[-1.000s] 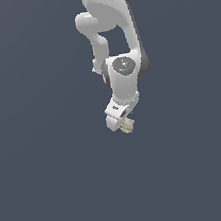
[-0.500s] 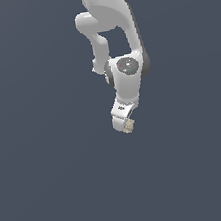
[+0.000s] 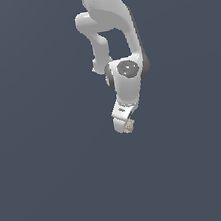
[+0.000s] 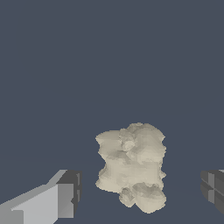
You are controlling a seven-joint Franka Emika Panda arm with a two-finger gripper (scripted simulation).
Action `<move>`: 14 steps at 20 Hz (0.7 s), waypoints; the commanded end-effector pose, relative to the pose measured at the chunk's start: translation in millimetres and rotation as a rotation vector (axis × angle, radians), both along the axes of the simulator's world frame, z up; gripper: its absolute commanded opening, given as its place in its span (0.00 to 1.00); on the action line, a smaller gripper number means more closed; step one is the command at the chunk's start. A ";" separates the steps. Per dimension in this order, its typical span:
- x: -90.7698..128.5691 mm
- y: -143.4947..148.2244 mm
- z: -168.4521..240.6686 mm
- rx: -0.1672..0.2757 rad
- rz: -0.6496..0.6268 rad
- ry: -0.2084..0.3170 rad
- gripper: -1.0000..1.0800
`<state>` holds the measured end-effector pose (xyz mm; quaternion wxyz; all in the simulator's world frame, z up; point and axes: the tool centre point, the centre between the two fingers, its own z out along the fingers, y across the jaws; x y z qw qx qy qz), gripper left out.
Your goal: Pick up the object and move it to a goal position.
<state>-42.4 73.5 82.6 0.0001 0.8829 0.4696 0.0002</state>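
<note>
Straddling the object (image 4: 132, 173), your end effector (image 4: 142, 188) has its fingers (image 4: 65, 194) spread wide with gaps on both sides, gripping nothing; the beige lump sits between them on the surface (image 3: 53, 182), ready for closing.

Object (image 4: 132, 168) between the spread jaws

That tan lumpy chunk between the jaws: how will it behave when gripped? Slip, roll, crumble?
The chunk looks rigid and rock-like, so it probably won't deform. Its bumpy, uneven surface may give the flat pads only a few contact points, so it could twist as the jaws close. It is irregular rather than round, so rolling seems unlikely. The jaws stand apart from it on both sides.
</note>
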 end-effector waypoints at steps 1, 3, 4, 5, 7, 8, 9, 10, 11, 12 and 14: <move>-0.8 0.2 -10.6 0.000 0.002 0.001 0.96; -1.2 0.3 -21.3 0.000 0.003 0.001 0.96; -1.3 0.4 -25.9 0.000 0.004 0.001 0.96; -1.3 0.2 -29.8 0.000 0.004 0.001 0.96; -1.1 0.3 -35.6 0.000 0.004 0.001 0.96; -0.8 0.2 -37.5 0.000 0.004 0.001 0.96; -0.6 0.2 -38.9 0.000 0.004 0.001 0.96; -0.5 0.2 -39.6 0.000 0.004 0.001 0.96; -0.4 0.2 -39.9 0.000 0.004 0.001 0.96; -0.4 0.2 -39.9 0.000 0.004 0.001 0.00; -0.4 0.2 -39.9 0.000 0.004 0.001 0.00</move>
